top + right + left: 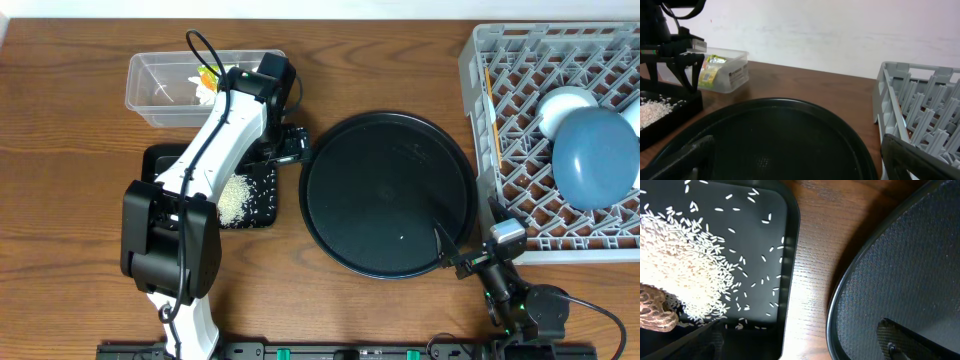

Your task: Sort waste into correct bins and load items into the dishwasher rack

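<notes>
Left gripper (288, 143) gapes empty over the tray's (785, 240) right rim, and the right gripper (452, 255) gapes too, near right. Rice (685, 270) lies heaped in that tray, the blue bowl sits in the rack (480, 60) — sorting's probably done. Lift straight up — don't drag grains out.

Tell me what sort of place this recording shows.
Likely a lab tabletop staged for dish clearing: wooden table, plain white wall, grey dishwasher rack, and a clear tub holding a wrapper.
</notes>
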You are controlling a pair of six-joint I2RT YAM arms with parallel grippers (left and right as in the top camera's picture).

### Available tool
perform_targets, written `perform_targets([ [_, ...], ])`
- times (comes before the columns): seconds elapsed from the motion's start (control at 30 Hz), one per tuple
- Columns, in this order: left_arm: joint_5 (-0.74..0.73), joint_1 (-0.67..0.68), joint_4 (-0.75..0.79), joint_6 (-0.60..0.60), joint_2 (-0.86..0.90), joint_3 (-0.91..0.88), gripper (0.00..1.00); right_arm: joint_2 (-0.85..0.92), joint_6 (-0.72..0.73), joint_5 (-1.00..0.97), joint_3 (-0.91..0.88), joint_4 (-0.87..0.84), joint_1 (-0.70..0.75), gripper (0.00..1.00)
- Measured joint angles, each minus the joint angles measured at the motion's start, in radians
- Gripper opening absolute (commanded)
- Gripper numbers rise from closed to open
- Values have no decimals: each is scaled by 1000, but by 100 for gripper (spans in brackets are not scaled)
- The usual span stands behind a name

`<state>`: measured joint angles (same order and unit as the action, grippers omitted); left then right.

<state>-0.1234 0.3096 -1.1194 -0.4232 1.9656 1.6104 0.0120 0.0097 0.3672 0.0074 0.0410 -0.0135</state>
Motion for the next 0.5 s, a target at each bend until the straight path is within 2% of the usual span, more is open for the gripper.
perform_targets([
  [0.23, 21, 0, -45, 2, 0, 0, 98, 0, 0, 0, 0, 0, 0, 99],
  [0.5, 124, 1, -208, 5, -5, 0, 98, 0, 0, 0, 0, 0, 0, 99],
])
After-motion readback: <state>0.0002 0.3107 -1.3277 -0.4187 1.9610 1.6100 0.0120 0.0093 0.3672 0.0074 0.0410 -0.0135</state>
